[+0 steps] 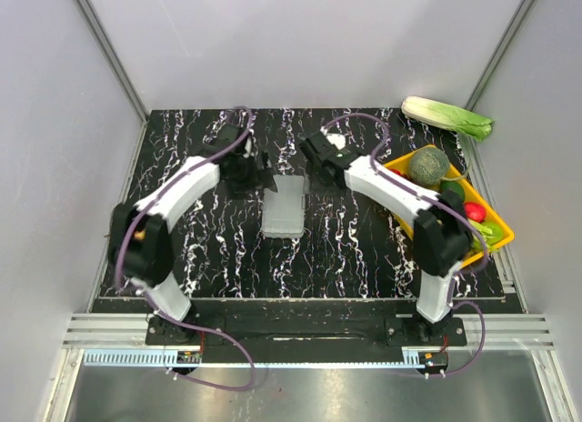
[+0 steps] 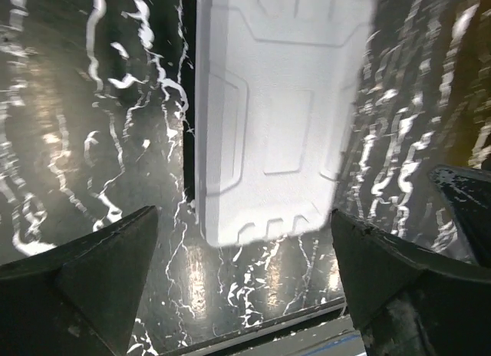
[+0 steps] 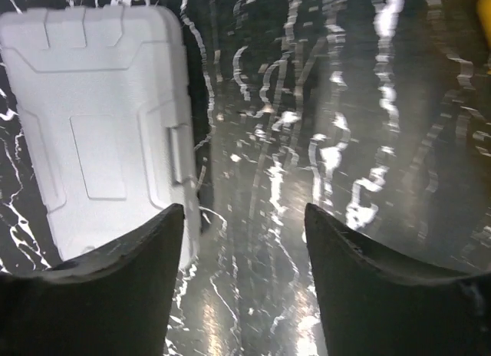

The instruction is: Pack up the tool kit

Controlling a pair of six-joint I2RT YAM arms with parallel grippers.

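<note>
Grey tool kit case (image 1: 283,206) lies closed and flat on the black tabletop (image 1: 346,249), between the left tool (image 2: 244,212) and the right tool (image 3: 244,206), both spread wide and holding nothing.

Glare streaks the table (image 2: 77,103); the tool kit (image 2: 276,110) looks overexposed, blurred.

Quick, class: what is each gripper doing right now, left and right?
Left gripper: open, holding nothing.
Right gripper: open, holding nothing.
</note>
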